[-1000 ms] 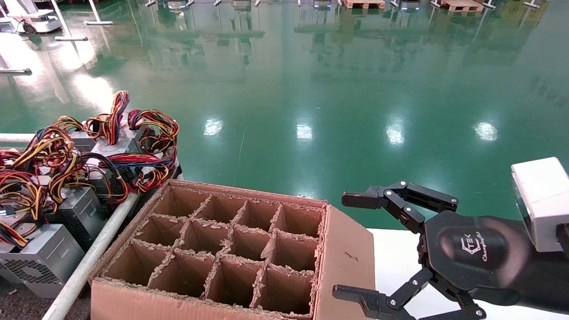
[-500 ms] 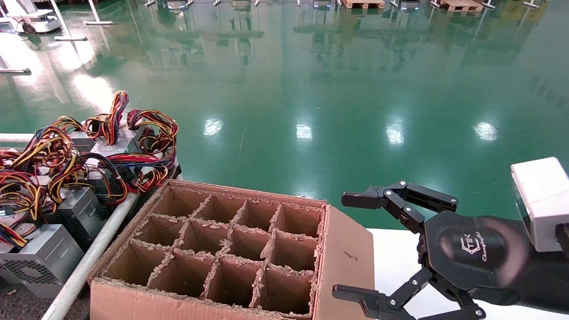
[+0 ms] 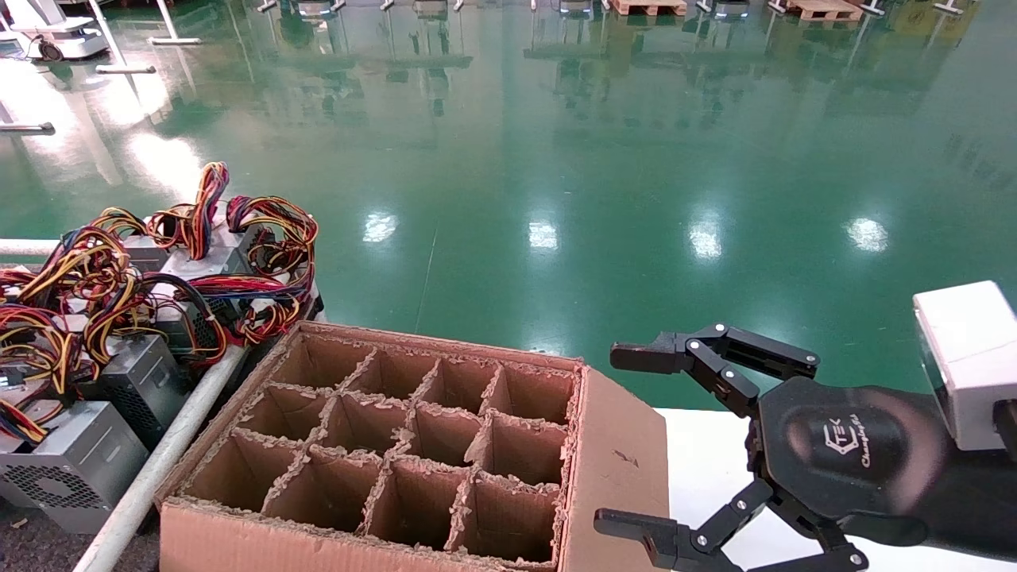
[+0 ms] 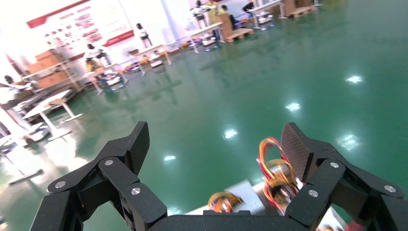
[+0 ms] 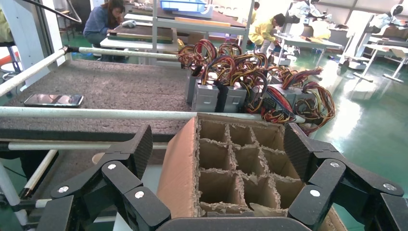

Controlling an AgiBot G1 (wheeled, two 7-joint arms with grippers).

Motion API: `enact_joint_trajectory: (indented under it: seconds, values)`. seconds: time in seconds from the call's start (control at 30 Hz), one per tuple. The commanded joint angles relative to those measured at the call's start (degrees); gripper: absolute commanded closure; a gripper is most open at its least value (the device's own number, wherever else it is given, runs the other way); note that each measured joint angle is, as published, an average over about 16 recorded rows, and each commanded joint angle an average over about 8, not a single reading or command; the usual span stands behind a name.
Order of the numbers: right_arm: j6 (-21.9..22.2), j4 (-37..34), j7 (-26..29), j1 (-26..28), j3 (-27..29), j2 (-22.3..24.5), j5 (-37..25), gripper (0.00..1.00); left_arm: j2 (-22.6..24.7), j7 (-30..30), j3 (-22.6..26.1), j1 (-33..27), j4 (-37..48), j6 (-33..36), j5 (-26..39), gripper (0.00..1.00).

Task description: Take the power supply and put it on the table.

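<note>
The right gripper (image 3: 636, 441) hangs with its jaws spread wide and nothing between them, over the white table (image 3: 703, 469) at the table's left end, just beside the right wall of a cardboard box (image 3: 616, 469). From the right wrist view the same gripper (image 5: 217, 151) faces the box (image 5: 180, 168) side-on, its two black fingers (image 5: 139, 147) standing to either side of the box's near wall without touching it. The box's divider cells (image 3: 413, 445) hold nothing.

The power supplies (image 3: 119, 318), grey metal units trailing red, yellow and black cables (image 3: 199, 214), sit in a cluster on a dark felt-covered bench (image 3: 24, 548) to the left of the box, behind a white rail (image 3: 159, 469); none lies on the table. In the right wrist view the cluster (image 5: 250, 82) shows beyond the box's far edge, and a phone (image 5: 53, 99) lies flat on the felt, well apart from the units.

The left gripper (image 4: 214, 149) appears only in its own wrist view, jaws likewise released and holding nothing, moving quickly and pointing nearly level, the supplies ahead and below it, with the green floor (image 4: 250, 82) beyond
</note>
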Motion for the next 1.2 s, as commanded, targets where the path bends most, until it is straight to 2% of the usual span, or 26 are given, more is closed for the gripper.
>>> enact_joint_trajectory:
  seconds: [0.03, 0.27, 0.5, 0.73, 1.2]
  values:
    - [0.0, 0.0, 0.0, 0.0, 0.0, 0.0, 0.0, 0.0, 2.33, -0.64, -0.28, 0.52, -0.94, -3.08, -0.42, 0.0]
    - [0.0, 0.0, 0.0, 0.0, 0.0, 0.0, 0.0, 0.0, 8.88, -3.04, -2.24, 1.71, -2.31, -12.45, -3.36, 0.0]
    - [0.02, -0.01, 0.0, -0.01, 0.0, 0.01, 0.02, 0.0, 11.54, -4.06, -2.8, 2.35, -3.18, -15.11, -4.27, 0.0]
    - [0.02, -0.02, -0.01, -0.01, -0.01, 0.01, 0.02, 0.0, 10.91, -5.2, -3.17, 5.52, -7.01, -13.47, -5.98, 0.0]
    - [0.02, -0.02, -0.01, -0.01, -0.01, 0.01, 0.03, 0.0, 8.73, -10.78, -4.7, 19.8, -24.61, -5.94, -13.66, 0.0]
